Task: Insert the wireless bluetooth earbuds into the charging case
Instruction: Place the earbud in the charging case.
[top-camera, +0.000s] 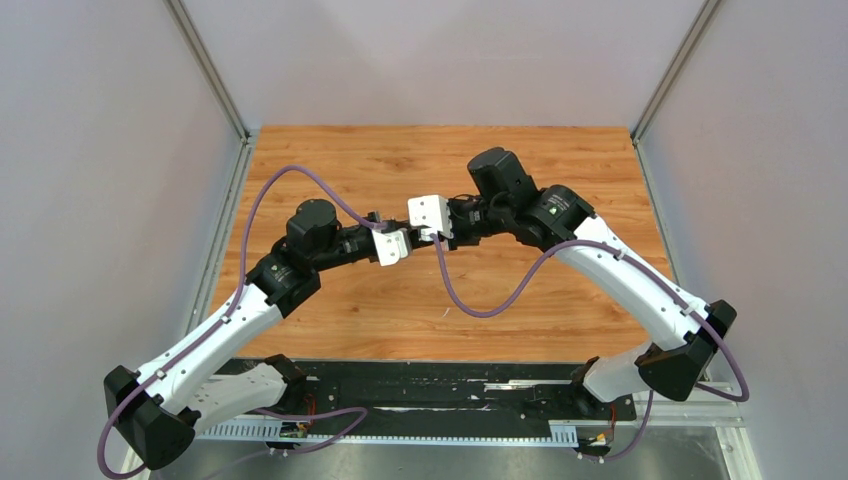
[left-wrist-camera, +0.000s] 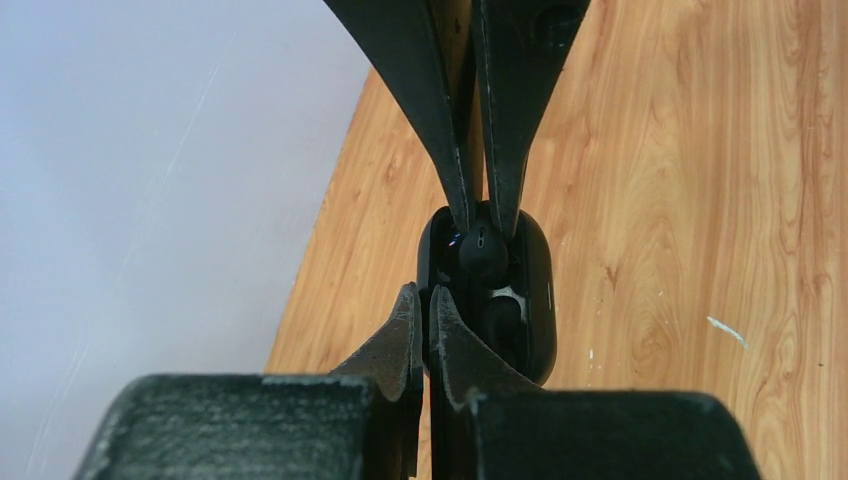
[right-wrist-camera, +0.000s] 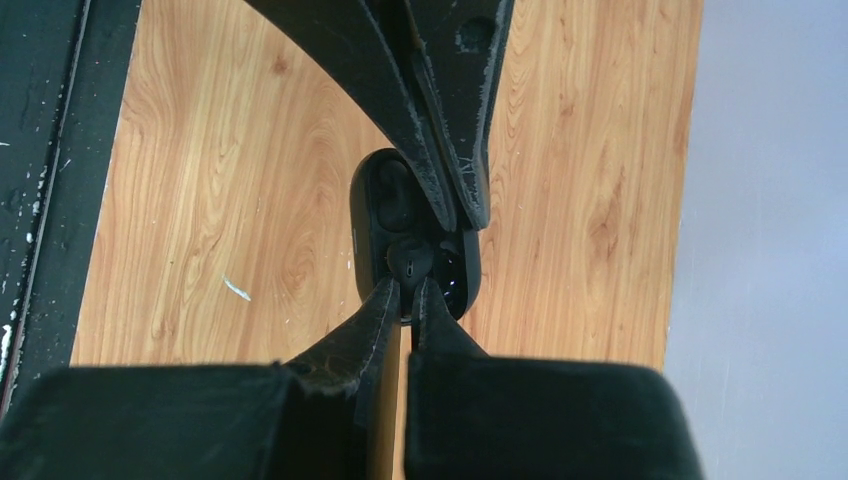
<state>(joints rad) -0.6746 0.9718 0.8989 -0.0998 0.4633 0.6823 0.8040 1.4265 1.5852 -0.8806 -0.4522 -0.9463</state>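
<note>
The black charging case (left-wrist-camera: 537, 290) is held open above the wooden table, oblong, with two pockets. My left gripper (left-wrist-camera: 428, 297) is shut on the case's left wall. My right gripper (right-wrist-camera: 405, 287) is shut on a black rounded earbud (right-wrist-camera: 410, 259), which sits at the mouth of one pocket. In the left wrist view that earbud (left-wrist-camera: 483, 250) shows between the right gripper's fingertips (left-wrist-camera: 508, 205). Whether the other pocket (left-wrist-camera: 502, 320) is filled I cannot tell. From above, both grippers meet at mid-table (top-camera: 420, 238) and hide the case. No white earbuds are in view.
A small white scrap (left-wrist-camera: 727, 330) lies on the wood to the side of the case. Grey enclosure walls (top-camera: 110, 150) ring the table. The black mounting rail (right-wrist-camera: 40, 150) runs along the near edge. Purple cables (top-camera: 490, 305) hang over the wood.
</note>
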